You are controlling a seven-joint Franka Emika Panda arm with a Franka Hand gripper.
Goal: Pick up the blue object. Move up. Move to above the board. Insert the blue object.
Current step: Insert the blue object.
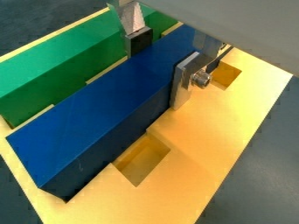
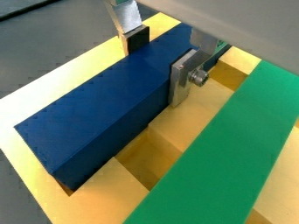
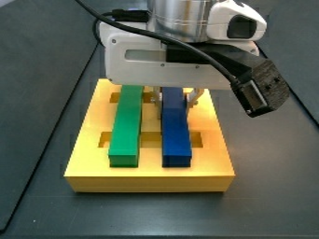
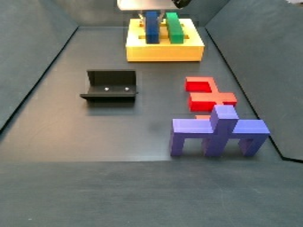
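We see a dark tabletop carrying the board. Above the board, the end effector reaches straight down, fingers clamping the blue object seated in the board beside the green bar.

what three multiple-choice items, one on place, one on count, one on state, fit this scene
1. Where is the blue bar?
A. on the floor
B. on the board, beside the green bar
C. on the fixture

2. How many bars lie on the board?
A. one
B. two
C. four

3. How is the pincer?
A. far from the board
B. holding the green bar
C. fingers either side of the blue bar

Answers: 1 B, a side view shows both bars in grooves. 2 B, only blue and green. 3 C, both wrist views show plates flanking it.
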